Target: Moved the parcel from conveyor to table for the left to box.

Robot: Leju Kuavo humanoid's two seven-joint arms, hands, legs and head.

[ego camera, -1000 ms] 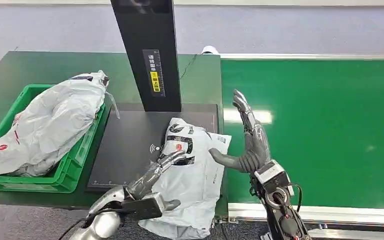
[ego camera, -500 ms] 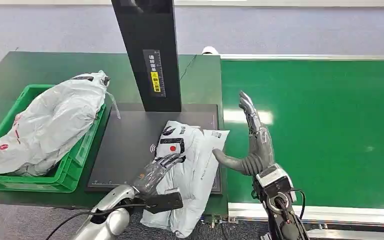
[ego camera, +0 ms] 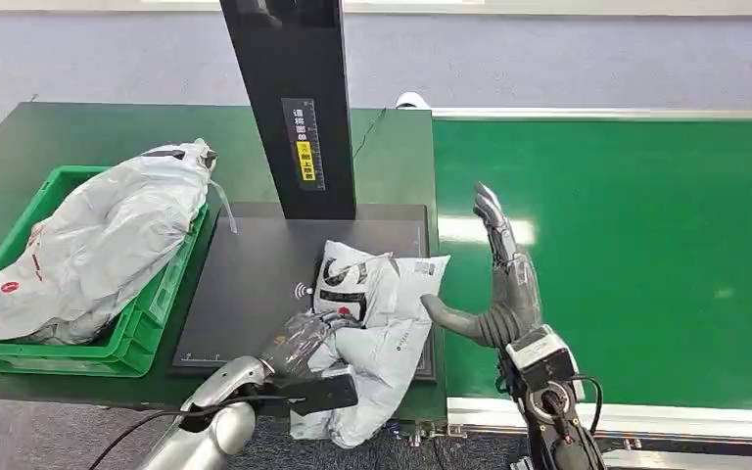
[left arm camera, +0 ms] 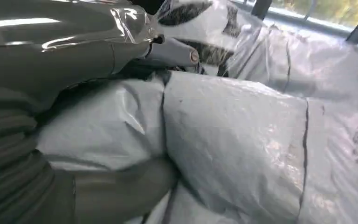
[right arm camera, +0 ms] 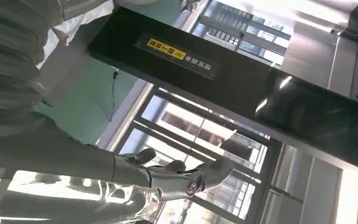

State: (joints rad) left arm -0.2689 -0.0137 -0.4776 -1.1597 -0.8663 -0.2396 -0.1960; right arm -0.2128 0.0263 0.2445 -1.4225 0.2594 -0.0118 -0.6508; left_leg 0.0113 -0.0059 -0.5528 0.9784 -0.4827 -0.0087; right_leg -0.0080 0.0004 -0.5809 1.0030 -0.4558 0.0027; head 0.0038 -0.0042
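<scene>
The left hand [ego camera: 305,338] reaches in low from the near edge of the surface [ego camera: 78,137], its fingers curled over and gripping the near part of a grey-white plastic parcel [ego camera: 377,323]. In the left wrist view the hand [left arm camera: 51,51] presses into the crumpled plastic of the parcel [left arm camera: 242,140], thumb beneath and fingers on top. The parcel lies on a black mat [ego camera: 255,264] on the dark green surface, its near end hanging over the front edge. The right hand [ego camera: 497,284] stands upright just beside the parcel's right edge, above the border of the green conveyor [ego camera: 627,245], flat and released, fingers extended upward and thumb pointing towards the parcel, holding nothing. A black post [ego camera: 294,98] with a yellow label rises behind the mat. To the left sits a green crate [ego camera: 142,328], filled by a large grey plastic bag [ego camera: 98,240] that bulges above its rim.
</scene>
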